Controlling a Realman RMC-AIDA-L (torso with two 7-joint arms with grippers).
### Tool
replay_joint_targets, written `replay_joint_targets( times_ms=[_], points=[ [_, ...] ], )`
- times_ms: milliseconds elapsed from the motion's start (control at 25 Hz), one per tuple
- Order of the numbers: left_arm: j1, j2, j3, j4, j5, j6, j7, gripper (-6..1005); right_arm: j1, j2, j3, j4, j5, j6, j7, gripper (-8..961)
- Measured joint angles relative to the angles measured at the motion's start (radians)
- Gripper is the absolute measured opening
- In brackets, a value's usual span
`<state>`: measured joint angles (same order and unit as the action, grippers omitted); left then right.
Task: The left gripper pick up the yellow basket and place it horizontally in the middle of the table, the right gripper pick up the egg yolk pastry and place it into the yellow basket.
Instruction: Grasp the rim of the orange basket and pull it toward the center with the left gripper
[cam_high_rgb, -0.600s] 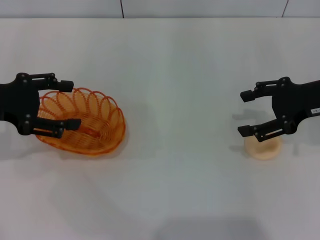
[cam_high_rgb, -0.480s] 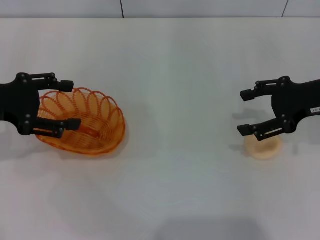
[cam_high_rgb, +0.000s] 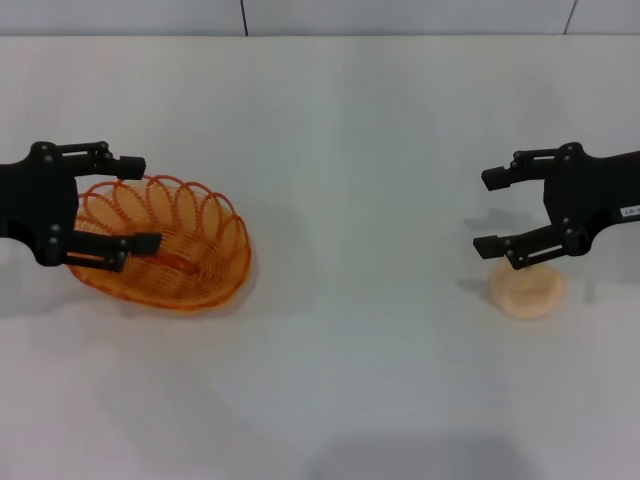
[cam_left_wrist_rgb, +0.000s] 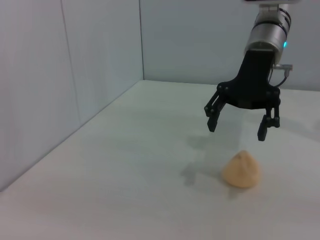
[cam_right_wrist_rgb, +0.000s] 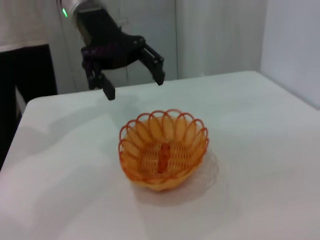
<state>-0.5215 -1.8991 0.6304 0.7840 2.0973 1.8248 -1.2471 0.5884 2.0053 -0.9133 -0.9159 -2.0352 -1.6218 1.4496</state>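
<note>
The yellow basket (cam_high_rgb: 165, 243) stands upright on the white table (cam_high_rgb: 340, 150) at the left. My left gripper (cam_high_rgb: 140, 203) is open and empty, hovering over the basket's left end without touching it. The egg yolk pastry (cam_high_rgb: 527, 290) lies on the table at the right. My right gripper (cam_high_rgb: 484, 213) is open and empty, raised just above the pastry on its far-left side. The left wrist view shows the right gripper (cam_left_wrist_rgb: 236, 129) above the pastry (cam_left_wrist_rgb: 241, 170). The right wrist view shows the left gripper (cam_right_wrist_rgb: 135, 87) above and behind the basket (cam_right_wrist_rgb: 162, 150).
Grey wall panels (cam_high_rgb: 240, 15) run along the table's far edge. A person in dark trousers (cam_right_wrist_rgb: 30, 70) stands beyond the table's left end in the right wrist view.
My right gripper has shifted a little off the pastry, which shows more fully now. My left gripper has barely moved. Basket and pastry have not moved.
</note>
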Motion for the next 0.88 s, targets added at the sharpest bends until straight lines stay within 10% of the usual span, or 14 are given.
replay_joint_targets(
  times_ms=[360,880],
  points=[
    [-0.002,-0.003,-0.047,0.066,0.003,-0.001,-0.163,886,-0.005,0.003,0.004,0.0,0.007,0.001,-0.003,867],
    [-0.029,-0.024,-0.036,0.429,0.236,0.037,-0.865,885,-0.014,0.006,-0.002,0.0,0.011,0.005,-0.014,865]
  ],
)
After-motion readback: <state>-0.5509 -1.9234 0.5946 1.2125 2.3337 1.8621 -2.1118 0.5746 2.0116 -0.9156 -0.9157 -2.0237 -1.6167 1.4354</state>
